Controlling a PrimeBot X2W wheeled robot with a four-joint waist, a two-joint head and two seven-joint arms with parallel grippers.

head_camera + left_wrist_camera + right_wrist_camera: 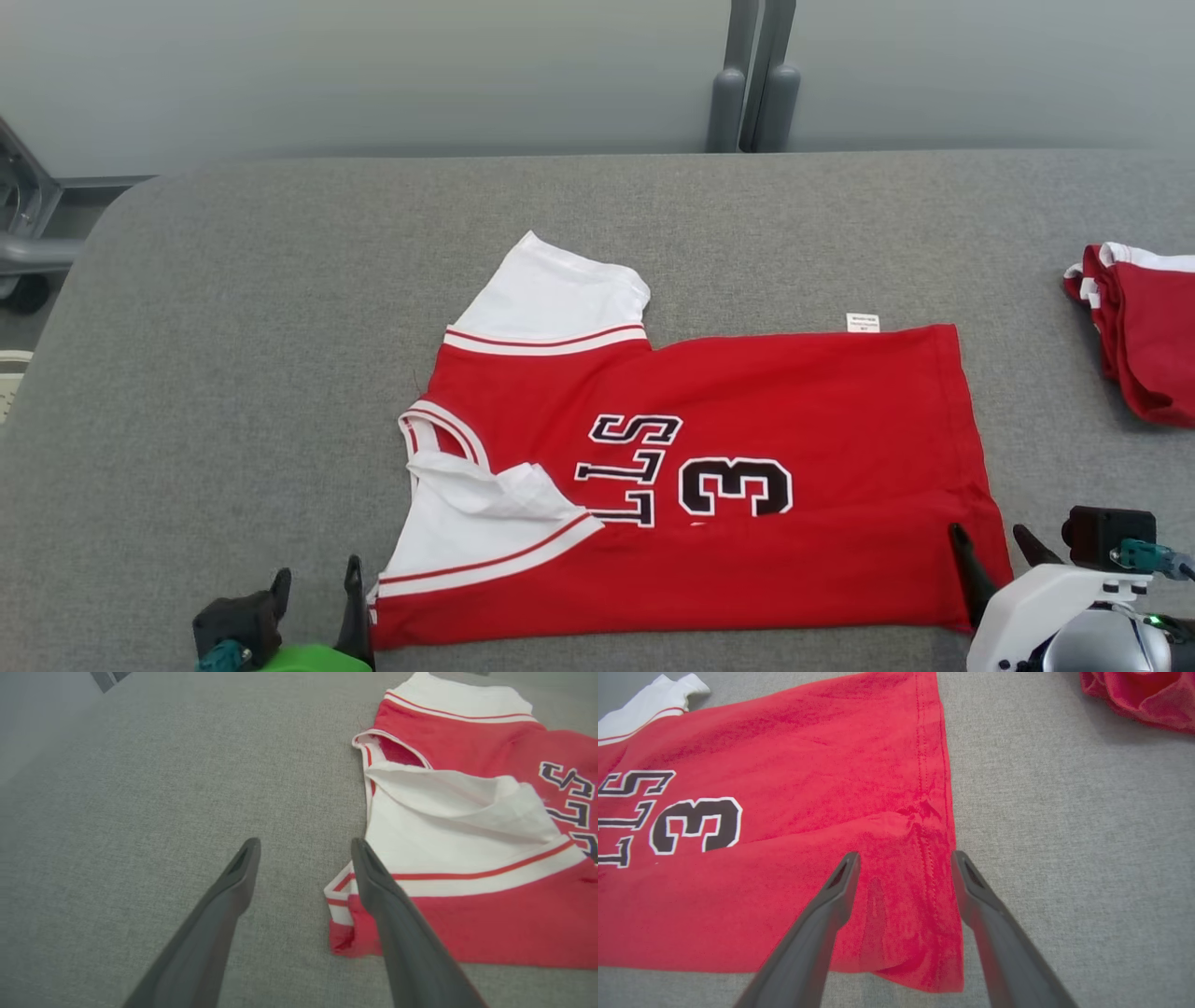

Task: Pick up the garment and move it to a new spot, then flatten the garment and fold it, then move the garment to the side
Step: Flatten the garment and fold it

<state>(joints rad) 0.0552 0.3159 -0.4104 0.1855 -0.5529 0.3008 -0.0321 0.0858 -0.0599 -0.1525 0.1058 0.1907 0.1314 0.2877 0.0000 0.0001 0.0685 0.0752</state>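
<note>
Spread wide, empty: left gripper [317,574] beside the garment [747,420] sleeve corner, right gripper [990,535] over its hem corner

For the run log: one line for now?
jersey: near edge folded | left gripper: open, at sleeve corner | right gripper: open, over hem corner

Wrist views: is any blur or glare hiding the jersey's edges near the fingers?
Left wrist view: even light, no glare; the jersey sleeve edge reads sharp, the left gripper fingers slightly soft up close. Right wrist view: hem stitching crisp between the open right gripper fingers; the folded red garment at top right is softer. Head view: soft light, faint shadows.
</note>
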